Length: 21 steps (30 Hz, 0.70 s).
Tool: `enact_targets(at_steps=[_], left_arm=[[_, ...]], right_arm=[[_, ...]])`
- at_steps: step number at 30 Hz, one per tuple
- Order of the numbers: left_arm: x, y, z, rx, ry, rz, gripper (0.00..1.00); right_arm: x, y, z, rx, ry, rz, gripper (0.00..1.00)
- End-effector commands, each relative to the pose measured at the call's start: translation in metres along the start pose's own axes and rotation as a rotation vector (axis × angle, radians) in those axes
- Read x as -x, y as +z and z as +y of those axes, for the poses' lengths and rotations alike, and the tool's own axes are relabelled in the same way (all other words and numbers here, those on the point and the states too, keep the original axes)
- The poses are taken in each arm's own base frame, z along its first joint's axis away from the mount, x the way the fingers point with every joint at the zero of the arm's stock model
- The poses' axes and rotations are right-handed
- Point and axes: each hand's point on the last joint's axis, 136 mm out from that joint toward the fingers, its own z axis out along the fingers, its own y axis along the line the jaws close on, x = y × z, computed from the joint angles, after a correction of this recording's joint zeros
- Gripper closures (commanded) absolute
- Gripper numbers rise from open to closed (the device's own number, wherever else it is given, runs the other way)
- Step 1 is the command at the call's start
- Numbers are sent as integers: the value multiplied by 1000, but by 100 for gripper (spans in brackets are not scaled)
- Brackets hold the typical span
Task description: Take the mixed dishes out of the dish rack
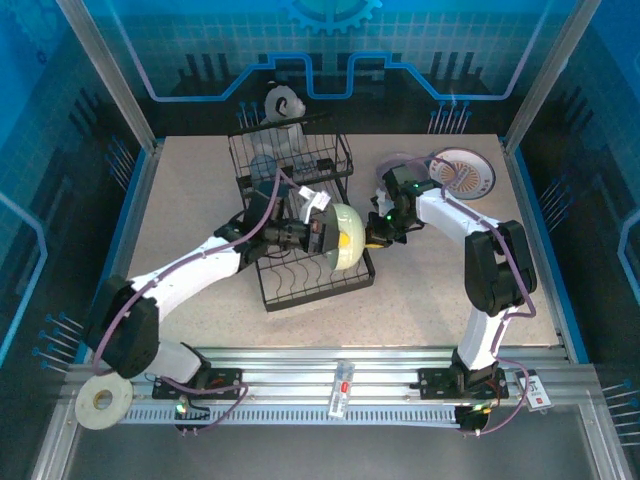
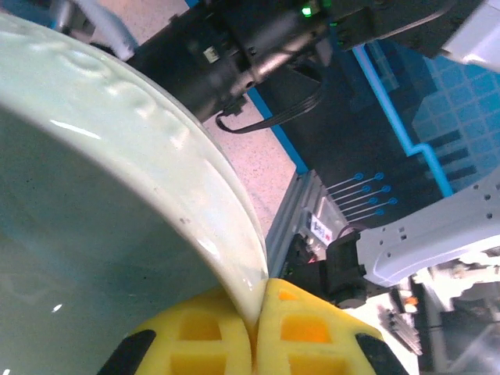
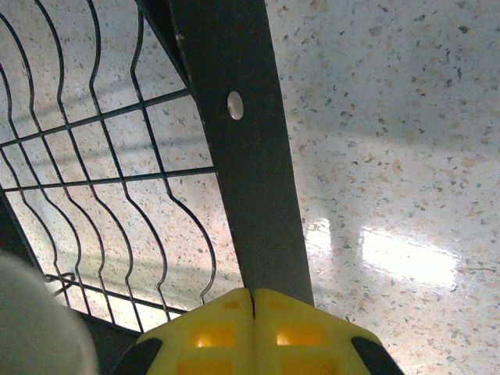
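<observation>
You have two arms at work on one dish rack (image 1: 316, 296), which sits in the middle of the table (image 1: 200, 200) in the top view, its raised basket tier toward the upper edge of the frame. Your left gripper (image 1: 324, 233) reaches in from the lower left and holds one pale green bowl (image 1: 348, 238) on edge over the right side of the rack's flat tray. In the left wrist view its two yellow fingers (image 2: 305, 332) pinch the bowl's rim between them at the bottom centre of the frame. Your right gripper (image 1: 378, 234) sits just right of the bowl, at the rack's right edge. Its two fingers (image 3: 301, 332) are pressed together with nothing between them, their tips at the rack's dark frame bar; you cannot tell whether they touch it. In the upper right of the top view one patterned plate (image 1: 466, 172) lies flat on the table, with one lavender rim (image 1: 399, 160) showing just left of it. One dog figurine (image 1: 283, 104) stands behind the basket tier.
</observation>
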Motion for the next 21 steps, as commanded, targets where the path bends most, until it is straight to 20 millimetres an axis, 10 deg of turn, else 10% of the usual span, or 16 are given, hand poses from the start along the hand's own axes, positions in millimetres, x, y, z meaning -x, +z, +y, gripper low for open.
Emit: enact_targets(at_steps=[1, 10, 21], left_arm=[[19, -24, -40, 14, 261, -30, 100], [-4, -37, -51, 165, 487, 140, 100], [-30, -18, -38, 406, 930, 496, 100]], right_arm=[[21, -19, -5, -22, 18, -81, 95], [36, -65, 4, 9, 19, -173, 83], [35, -144, 9, -23, -71, -266, 46]])
